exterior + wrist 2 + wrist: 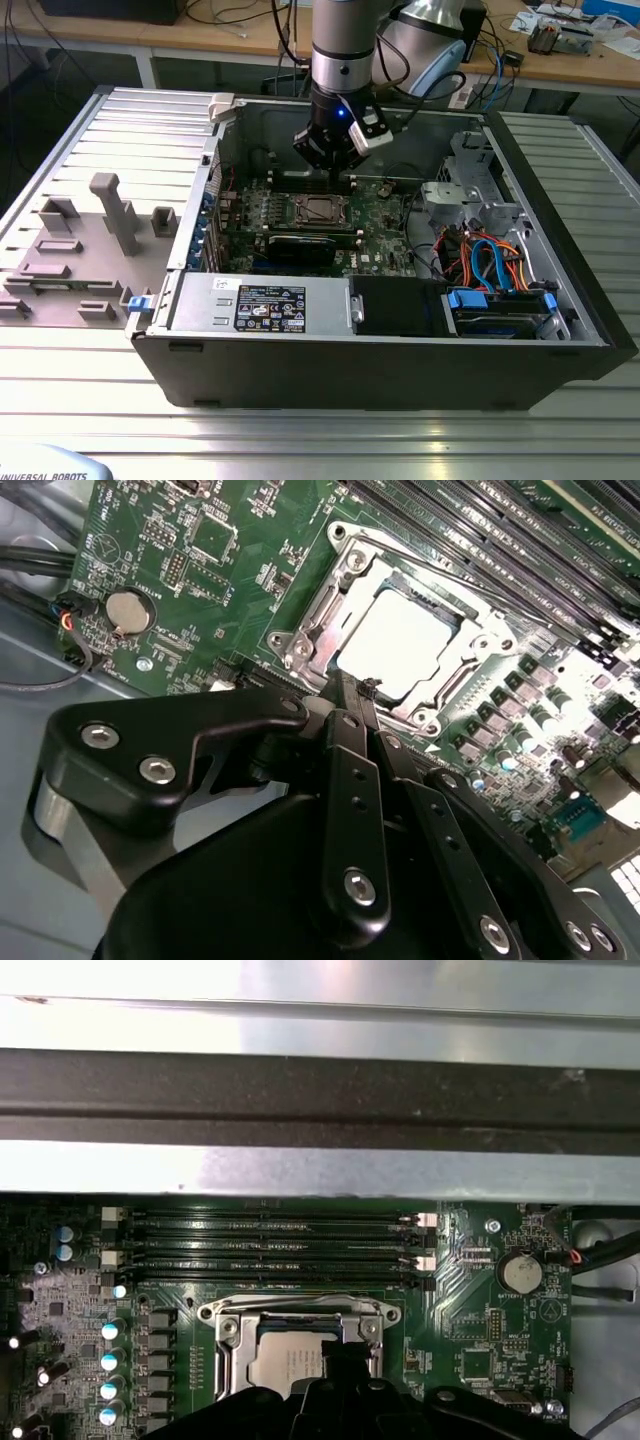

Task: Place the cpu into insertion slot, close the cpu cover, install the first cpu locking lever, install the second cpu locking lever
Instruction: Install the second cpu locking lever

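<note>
Silver cpu (395,645) lies seated in the insertion slot (300,645) on the green board (200,570), the cpu cover (480,645) down around it. Gripper (345,695) hovers just above, fingers clenched together, holding nothing.

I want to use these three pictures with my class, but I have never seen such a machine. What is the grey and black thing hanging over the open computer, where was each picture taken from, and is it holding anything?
The grey column is a robot arm, and the black part at its end is its hand. The exterior view is taken by a camera standing off the arm; it shows an open computer case lying on a ribbed metal table. Both wrist views come from cameras riding on the arm, looking down past the hand at the green circuit board. There the cpu, a dull silver square, sits in the insertion slot, with the silver cpu cover lying flat around it. Nothing can be seen in the hand's grip; its narrow tip is beside the cover's edge.
</note>
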You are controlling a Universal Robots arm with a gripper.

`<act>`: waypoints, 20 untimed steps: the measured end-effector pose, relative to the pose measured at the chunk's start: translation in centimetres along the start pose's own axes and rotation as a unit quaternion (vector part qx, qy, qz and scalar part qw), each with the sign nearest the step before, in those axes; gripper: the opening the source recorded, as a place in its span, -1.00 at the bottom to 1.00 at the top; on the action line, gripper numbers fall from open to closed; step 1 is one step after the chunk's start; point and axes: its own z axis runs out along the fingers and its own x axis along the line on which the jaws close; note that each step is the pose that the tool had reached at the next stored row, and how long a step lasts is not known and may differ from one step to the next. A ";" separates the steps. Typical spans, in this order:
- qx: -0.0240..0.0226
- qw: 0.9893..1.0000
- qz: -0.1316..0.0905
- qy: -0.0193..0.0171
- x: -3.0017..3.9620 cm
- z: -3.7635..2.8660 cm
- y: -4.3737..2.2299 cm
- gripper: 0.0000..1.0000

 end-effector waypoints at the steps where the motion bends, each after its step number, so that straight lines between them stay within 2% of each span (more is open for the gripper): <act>1: 0.000 1.000 0.000 0.000 -0.01 -0.25 0.00 -0.79; 5: 0.000 1.000 0.000 0.000 -0.03 -0.66 0.01 -0.79; 9: 0.001 1.000 0.000 0.000 -0.03 -0.67 0.01 -0.79; 14: 0.006 1.000 0.000 0.000 -0.02 -0.68 -0.08 -0.79; 20: 0.007 1.000 0.000 0.000 -0.03 -0.67 -0.11 -0.79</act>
